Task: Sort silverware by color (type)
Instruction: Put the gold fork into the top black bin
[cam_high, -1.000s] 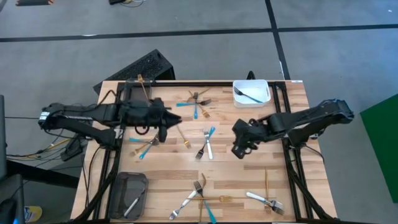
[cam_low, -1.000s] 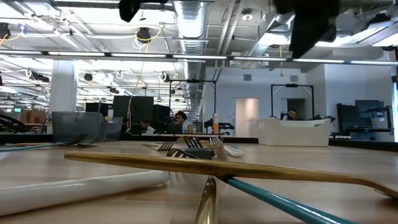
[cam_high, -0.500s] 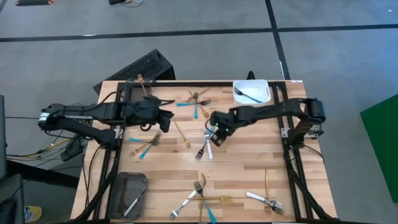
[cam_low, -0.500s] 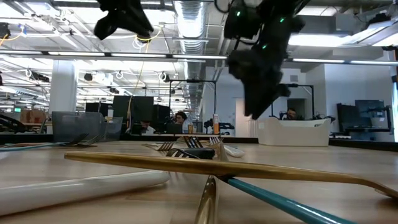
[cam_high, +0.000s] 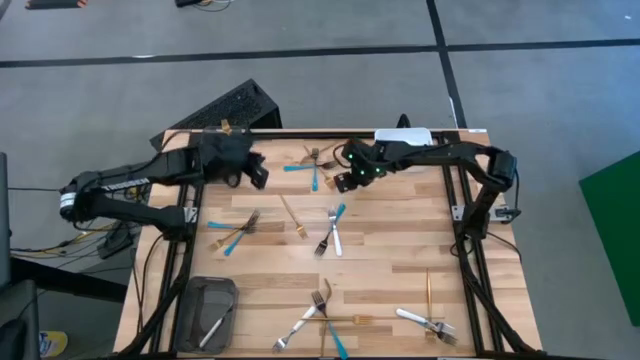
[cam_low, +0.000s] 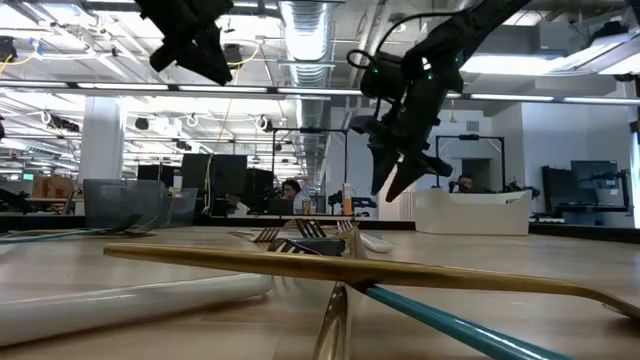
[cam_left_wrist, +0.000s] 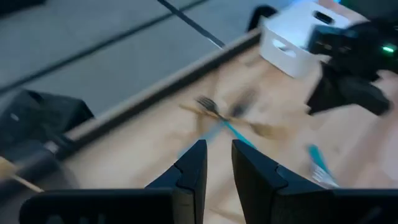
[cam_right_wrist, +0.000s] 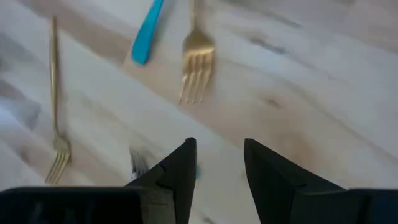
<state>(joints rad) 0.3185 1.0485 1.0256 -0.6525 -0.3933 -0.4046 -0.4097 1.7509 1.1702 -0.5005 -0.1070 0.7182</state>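
Hovering: right claw (cam_high: 345, 183) open, empty, beside far-edge fork cluster (cam_high: 318, 165).

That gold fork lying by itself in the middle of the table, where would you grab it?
Probably mid-handle on the gold fork, coming straight down from above and closing across it. It lies flat and slanted on the table, with bare wood on both sides of its thin handle.
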